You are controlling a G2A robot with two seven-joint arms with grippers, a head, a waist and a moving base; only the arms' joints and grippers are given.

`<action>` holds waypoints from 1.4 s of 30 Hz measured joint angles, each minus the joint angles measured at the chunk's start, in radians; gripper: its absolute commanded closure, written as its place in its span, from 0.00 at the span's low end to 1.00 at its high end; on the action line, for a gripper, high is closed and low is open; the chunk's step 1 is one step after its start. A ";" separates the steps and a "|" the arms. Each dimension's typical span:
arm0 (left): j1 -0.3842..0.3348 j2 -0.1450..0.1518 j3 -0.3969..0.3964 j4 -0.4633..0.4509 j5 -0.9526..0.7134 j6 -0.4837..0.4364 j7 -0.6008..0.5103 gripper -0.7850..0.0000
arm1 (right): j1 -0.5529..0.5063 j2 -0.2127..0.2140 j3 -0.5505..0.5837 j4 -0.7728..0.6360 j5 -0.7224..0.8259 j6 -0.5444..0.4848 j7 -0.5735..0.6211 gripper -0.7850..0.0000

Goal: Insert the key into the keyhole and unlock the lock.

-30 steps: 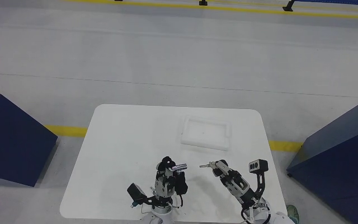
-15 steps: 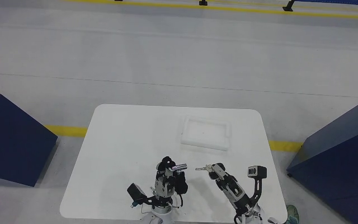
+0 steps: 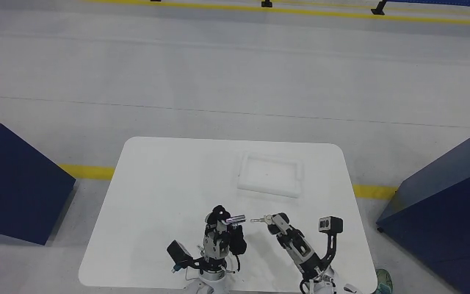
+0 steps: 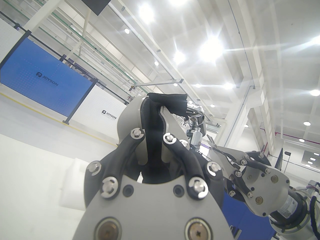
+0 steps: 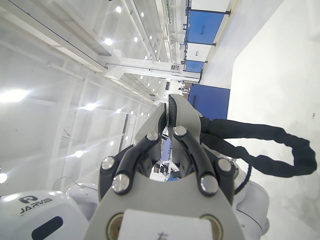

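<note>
Silver metal lock held above the near part of the white table, clamped in the left gripper. The lock's bright end sticks out sideways toward the other arm. In the left wrist view the left gripper has its jaws drawn narrow, with black padding between them, and the shiny lock juts out at the fingertips. The right gripper sits just beside it on the same level and pinches the key by its head. The blade points straight at the lock's exposed end. The key tip is very near the lock, but I cannot tell whether the two touch. The left wrist view also shows the right gripper close beside the lock, its fingers narrowed to a point. In the right wrist view the right gripper has its pads pressed almost together, and a black sleeved cable loop hangs off to one side. A white tray lies on the far part of the table, well apart from both grippers.
</note>
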 measured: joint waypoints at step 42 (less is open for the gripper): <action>0.000 0.000 0.000 0.000 0.000 0.000 0.000 1.00 | -0.003 -0.060 0.029 -0.015 -0.004 0.083 0.058 1.00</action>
